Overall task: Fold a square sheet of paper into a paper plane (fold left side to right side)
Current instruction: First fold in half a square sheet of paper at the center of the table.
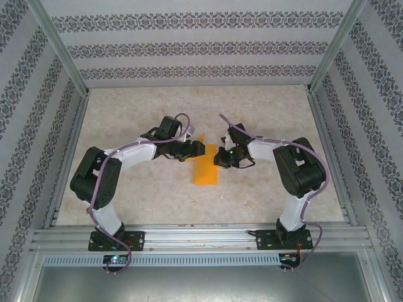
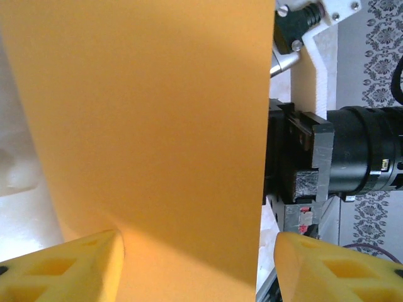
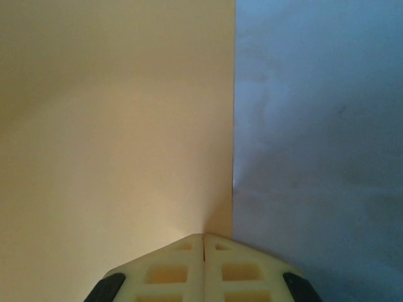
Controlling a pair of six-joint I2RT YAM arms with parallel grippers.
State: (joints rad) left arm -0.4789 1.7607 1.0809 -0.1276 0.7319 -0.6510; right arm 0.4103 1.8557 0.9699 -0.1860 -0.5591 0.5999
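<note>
Overhead view of the work cell. The worktop (image 1: 189, 107) is a pale beige, faintly mottled slab. It is closed in on the far, left and right sides by walls (image 1: 189, 47) papered in white with horizontal bands of dark ornamental pattern. Bare aluminium posts (image 1: 58, 47) rise at the far corners, and an aluminium rail (image 1: 201, 238) runs along the near edge and carries both arm bases.

The orange sheet of paper (image 1: 204, 171) lies near the middle of the worktop, about midway between its left and right edges. It is folded to a narrow strip, with its far part raised off the surface.

The left tool (image 1: 196, 148) reaches in from the left edge's side. In its wrist view the fingers (image 2: 63, 267) stand spread, and the paper (image 2: 145, 126) rises between them; no grip on it is visible.

The right tool (image 1: 220, 158) meets the sheet from the opposite side. In its wrist view the fingers (image 3: 182, 270) are pressed together, tips down on the paper (image 3: 113, 126) close to its straight edge, with bare worktop (image 3: 315, 126) beyond that edge. Whether any paper is nipped between them cannot be told.
</note>
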